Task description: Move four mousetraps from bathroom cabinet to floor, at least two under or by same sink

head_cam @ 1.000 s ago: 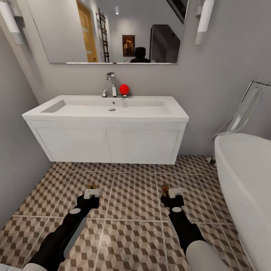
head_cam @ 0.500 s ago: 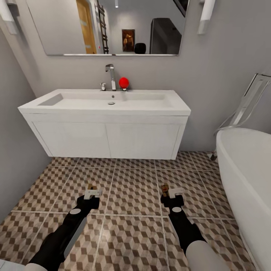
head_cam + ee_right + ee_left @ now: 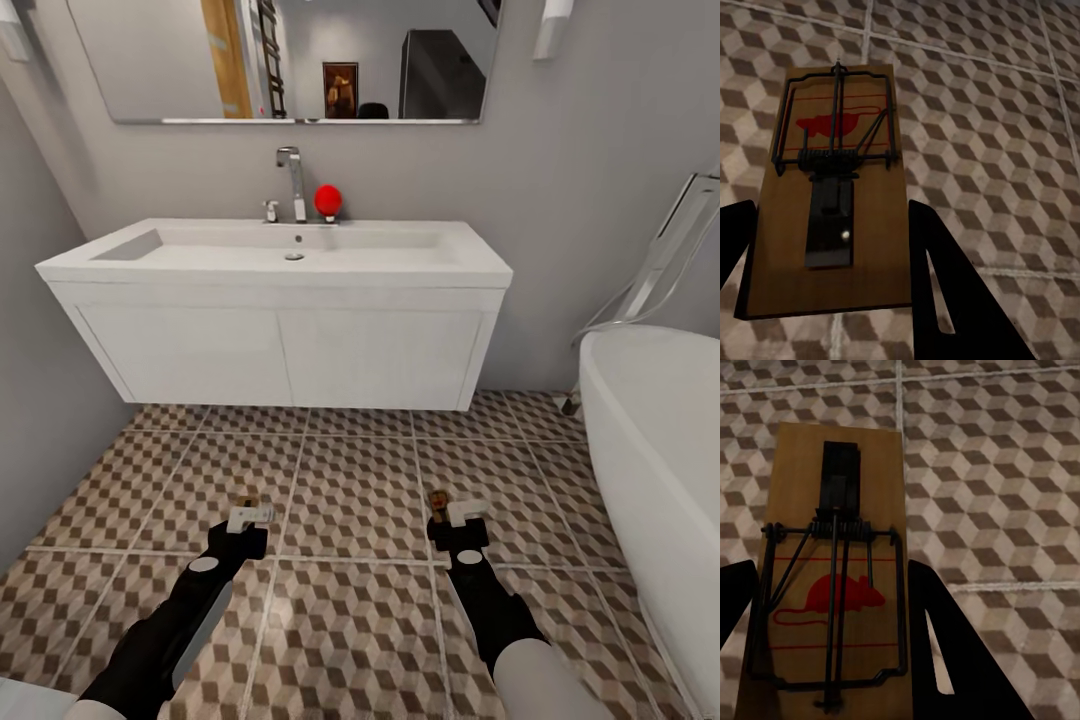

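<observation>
The left gripper [image 3: 249, 517] is clamped on a flat tan wooden mousetrap [image 3: 832, 577], and the right gripper [image 3: 460, 517] is clamped on another tan trap [image 3: 832, 202]. Both traps hang above the brown cube-patterned tile floor [image 3: 350, 500] near the wide white sink [image 3: 280, 255]. I think neither trap is set down yet, and I can't see the other two.

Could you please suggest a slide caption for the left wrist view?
Left gripper holding a mousetrap, red mouse print up, above the cube-patterned bathroom floor.
</observation>
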Available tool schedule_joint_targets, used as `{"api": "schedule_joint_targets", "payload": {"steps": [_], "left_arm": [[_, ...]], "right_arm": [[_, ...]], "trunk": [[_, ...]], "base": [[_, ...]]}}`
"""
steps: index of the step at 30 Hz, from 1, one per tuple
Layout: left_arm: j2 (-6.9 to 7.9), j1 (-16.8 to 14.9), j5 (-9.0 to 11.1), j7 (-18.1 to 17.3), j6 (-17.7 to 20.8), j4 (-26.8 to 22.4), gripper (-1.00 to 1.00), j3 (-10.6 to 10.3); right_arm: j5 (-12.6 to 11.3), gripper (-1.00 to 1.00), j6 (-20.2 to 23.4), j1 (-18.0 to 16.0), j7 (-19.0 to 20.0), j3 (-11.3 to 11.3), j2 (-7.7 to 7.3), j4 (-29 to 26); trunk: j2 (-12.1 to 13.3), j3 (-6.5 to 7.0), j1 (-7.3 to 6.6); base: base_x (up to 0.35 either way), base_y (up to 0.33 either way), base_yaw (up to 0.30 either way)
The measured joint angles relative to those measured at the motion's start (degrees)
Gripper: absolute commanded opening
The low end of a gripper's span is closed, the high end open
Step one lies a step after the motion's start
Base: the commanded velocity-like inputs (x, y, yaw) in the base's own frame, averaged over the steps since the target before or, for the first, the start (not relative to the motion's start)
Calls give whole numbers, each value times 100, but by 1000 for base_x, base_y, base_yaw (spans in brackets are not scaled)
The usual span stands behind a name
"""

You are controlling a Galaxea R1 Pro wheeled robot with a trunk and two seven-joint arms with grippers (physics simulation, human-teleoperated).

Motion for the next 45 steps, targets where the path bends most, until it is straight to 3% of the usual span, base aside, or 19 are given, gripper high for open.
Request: {"api": "schedule_joint_targets", "payload": {"steps": [28,34,45], "left_arm": [[1,0,0,0,-9,45,-100,-3],[0,0,0,-1,-207,130,-100,-9],[-4,0,0,-3,-316,160,-100,-54]], "right_arm": [[2,-100,0,-1,9,0,0,7],[1,-100,0,2,9,0,0,8],[2,-100,-5,2,9,0,0,8]], "trunk": [[-1123,-734,615],[-1364,-891,747],[-1380,-1225,776]], "base": [[0,0,0],[0,0,0],[0,0,0]]}}
